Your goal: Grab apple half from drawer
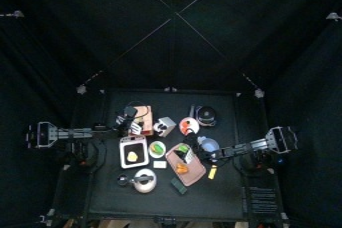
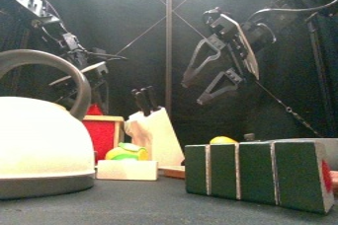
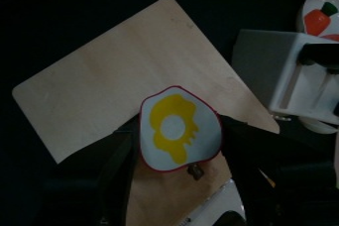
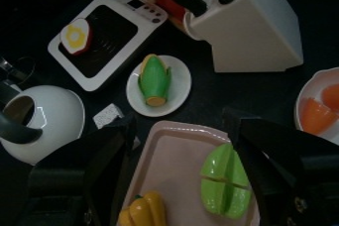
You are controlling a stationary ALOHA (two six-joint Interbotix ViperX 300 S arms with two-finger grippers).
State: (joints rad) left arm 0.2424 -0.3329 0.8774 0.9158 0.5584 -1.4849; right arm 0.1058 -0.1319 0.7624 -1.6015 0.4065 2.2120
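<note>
The right gripper, jaws apart over the drawer, could clip the yellow bell pepper at seven o'clock of the apple half.

Small black table w/ clutter resting on it: white round kettle w/ grey handle, white knife block w/ black handles, white square toy stove, white round plate w/ green-yellow corn, salmon-pink rectangular drawer, light wooden cutting board, green-white block row nr front edge.
</note>
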